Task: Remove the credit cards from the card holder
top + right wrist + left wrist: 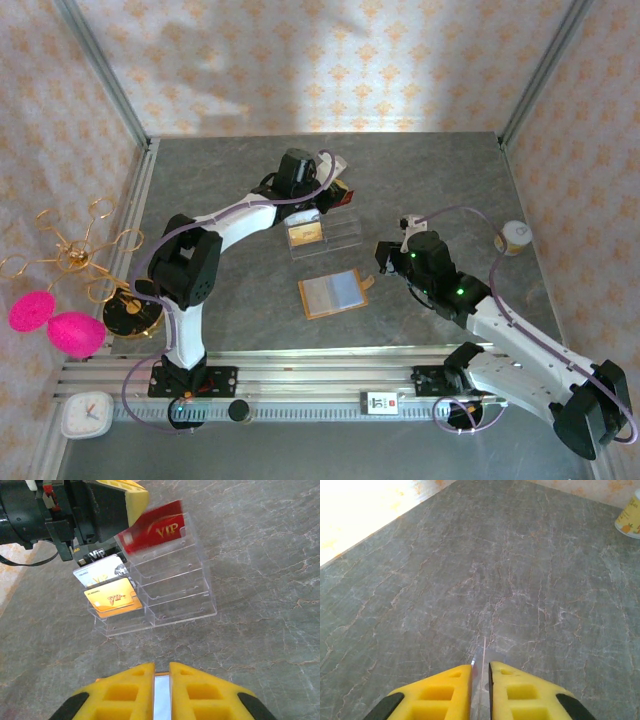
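Note:
The card holder lies open on the table, orange-tan with grey-blue sleeves facing up. My right gripper hangs partly open near its right edge; in the right wrist view a pale sleeve strip with an orange rim shows between the fingers of that gripper. A red credit card marked VIP stands in the back slot of a clear acrylic stand. My left gripper hangs over it, one pad beside the card. In the left wrist view the jaws of this gripper stand slightly apart, a thin edge between them.
A silver card and a gold card sit in the stand's left slots. A small yellow can stands at the right. A gold wire rack with pink shapes and a clock lie outside the left wall.

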